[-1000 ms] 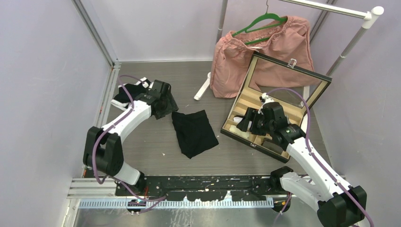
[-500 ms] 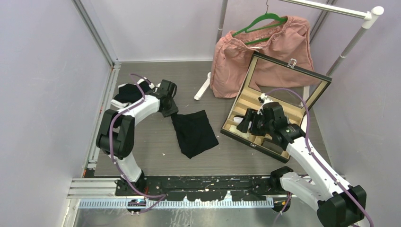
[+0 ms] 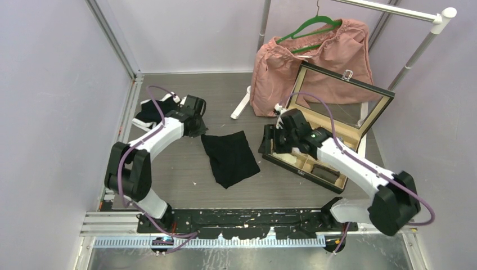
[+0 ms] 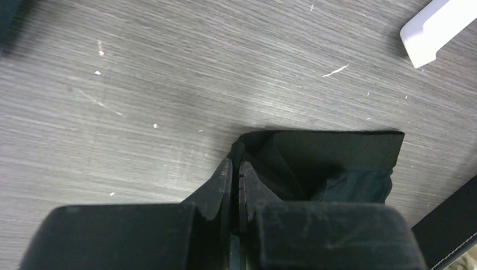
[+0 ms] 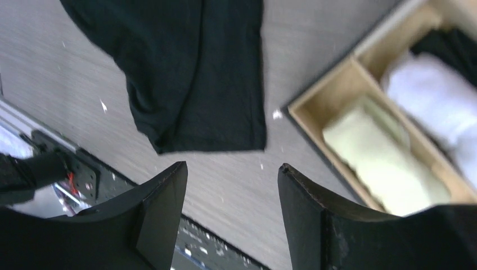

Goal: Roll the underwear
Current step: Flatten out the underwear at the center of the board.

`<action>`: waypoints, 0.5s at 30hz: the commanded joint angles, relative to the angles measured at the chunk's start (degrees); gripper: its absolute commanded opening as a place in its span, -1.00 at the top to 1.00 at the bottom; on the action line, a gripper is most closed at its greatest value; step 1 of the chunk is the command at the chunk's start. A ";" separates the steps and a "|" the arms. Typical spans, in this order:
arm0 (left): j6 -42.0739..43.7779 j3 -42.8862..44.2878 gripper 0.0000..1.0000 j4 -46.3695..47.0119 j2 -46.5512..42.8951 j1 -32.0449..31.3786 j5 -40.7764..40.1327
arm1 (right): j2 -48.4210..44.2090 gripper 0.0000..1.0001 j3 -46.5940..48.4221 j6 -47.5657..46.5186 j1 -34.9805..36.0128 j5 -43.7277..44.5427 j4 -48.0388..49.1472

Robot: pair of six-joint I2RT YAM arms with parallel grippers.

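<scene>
Overhead, black underwear [image 3: 232, 158] lies flat on the grey table [image 3: 169, 169] at the centre of the frame. The left gripper [image 3: 201, 134] is at the cloth's upper left corner; in its wrist view the fingers [image 4: 222, 183] are pressed together, pinching that corner. The right gripper [image 5: 232, 167] hangs with its fingers spread wide, holding nothing, above the table between the underwear and an open wooden box [image 3: 298, 169] at centre right. More black and white underwear [image 3: 151, 111] sits at upper left.

Overhead view looks down; close wrist views apparently share the underwear [image 3: 230, 157].
</scene>
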 commanded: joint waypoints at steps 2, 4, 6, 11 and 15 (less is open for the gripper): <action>3.24 -3.96 0.98 0.44 -5.83 0.38 -2.24 | 11.07 -0.32 9.83 -0.70 0.30 3.55 8.54; 3.95 -4.79 0.98 0.81 -6.48 0.38 -1.73 | 16.93 -0.31 12.95 -1.53 0.33 3.67 10.38; 4.40 -5.15 0.98 0.55 -6.67 0.38 -1.43 | 22.69 -0.30 16.14 -2.50 0.33 3.36 11.77; 5.27 -6.19 0.98 1.01 -6.99 0.38 -0.54 | 34.40 -0.27 23.44 -5.05 0.31 3.66 14.10; 5.37 -6.71 0.98 1.48 -6.96 0.38 0.19 | 40.38 -0.27 27.32 -5.74 0.35 4.90 16.70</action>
